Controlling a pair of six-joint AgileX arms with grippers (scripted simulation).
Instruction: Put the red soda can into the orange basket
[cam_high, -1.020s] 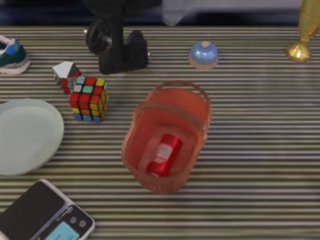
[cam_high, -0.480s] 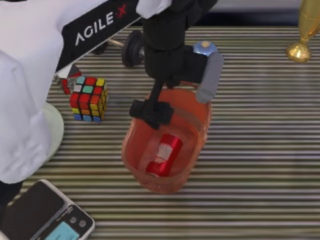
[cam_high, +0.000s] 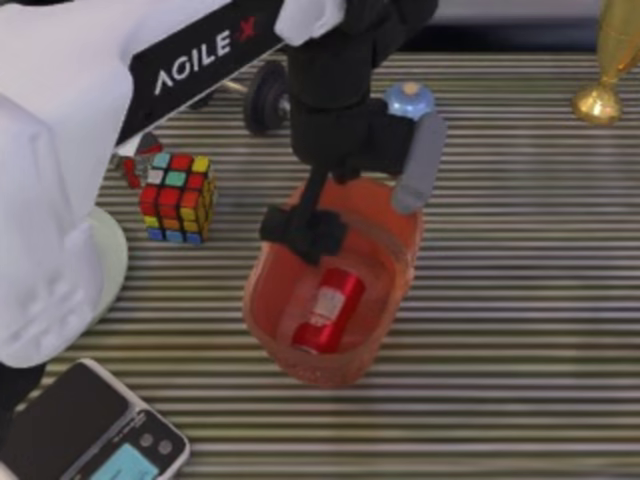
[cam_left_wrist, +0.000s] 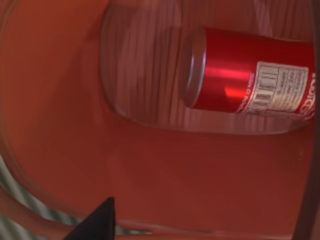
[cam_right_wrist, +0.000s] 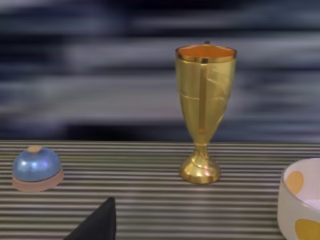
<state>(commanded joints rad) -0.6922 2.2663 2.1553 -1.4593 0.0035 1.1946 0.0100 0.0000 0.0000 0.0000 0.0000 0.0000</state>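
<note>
Red soda can (cam_high: 328, 309) lying on its side inside orange basket (cam_high: 262, 310), on striped desk (cam_high: 520, 300). Left gripper (cam_high: 303, 232) low over basket's far rim, above can (jaws unclear). Puzzle cube (cam_high: 177, 197) left of basket, blue bell (cam_high: 408, 99) behind, gold trophy (cam_high: 604, 70) far right, scale (cam_high: 95, 432) front left.

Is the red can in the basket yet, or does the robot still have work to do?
It looks done: the red soda can lies on its side on the floor of the orange basket, and nothing grips it. The left gripper hangs over the basket's far rim with nothing in it. All that seems left is pulling that arm away. The right arm is out of the top view; its wrist camera faces a gold cup.
</note>
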